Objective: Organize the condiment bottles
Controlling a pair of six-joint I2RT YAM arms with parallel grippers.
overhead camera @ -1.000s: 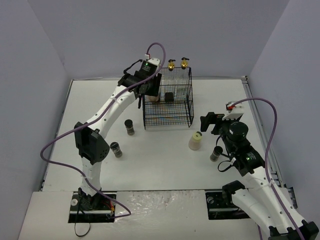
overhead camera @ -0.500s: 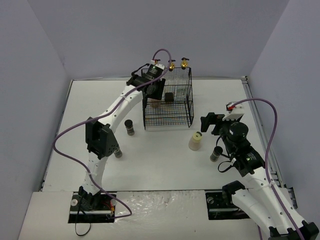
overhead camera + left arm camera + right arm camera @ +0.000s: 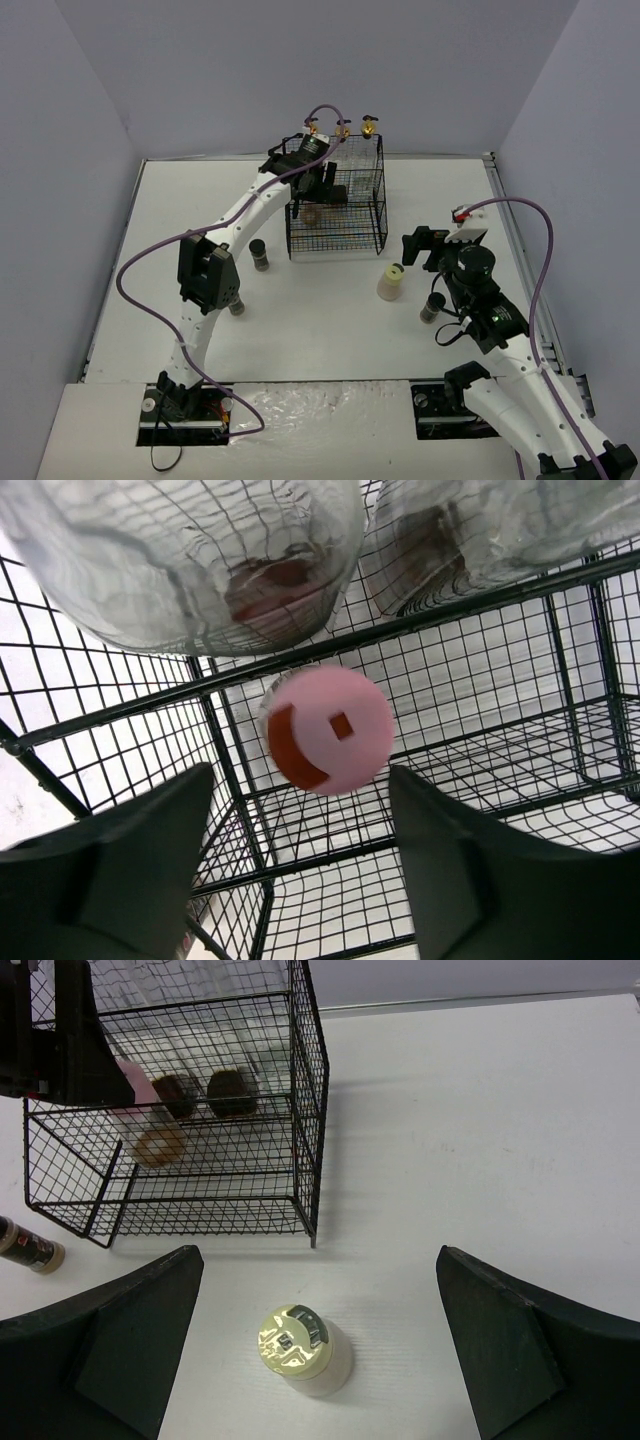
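My left gripper [image 3: 300, 815] hangs open inside the black wire rack [image 3: 336, 240], right above the pink-capped jar [image 3: 330, 728], which stands free on the rack shelf [image 3: 311, 212]. Neither finger touches the jar. Three tall glass bottles [image 3: 190, 570] with gold spouts [image 3: 343, 128] stand at the back of the rack. My right gripper [image 3: 315, 1330] is wide open above the cream-yellow-capped jar [image 3: 298, 1352], which stands on the table [image 3: 390, 282].
Small dark jars stand loose on the white table: one by my right arm [image 3: 433, 306], one left of the rack [image 3: 260, 254], one half hidden behind my left arm's elbow [image 3: 237, 303]. Grey walls close in the table.
My left arm has reached further down into the rack with the pink-capped jar. Its jaws have opened and the jar now stands free on the shelf. The right arm has not moved.
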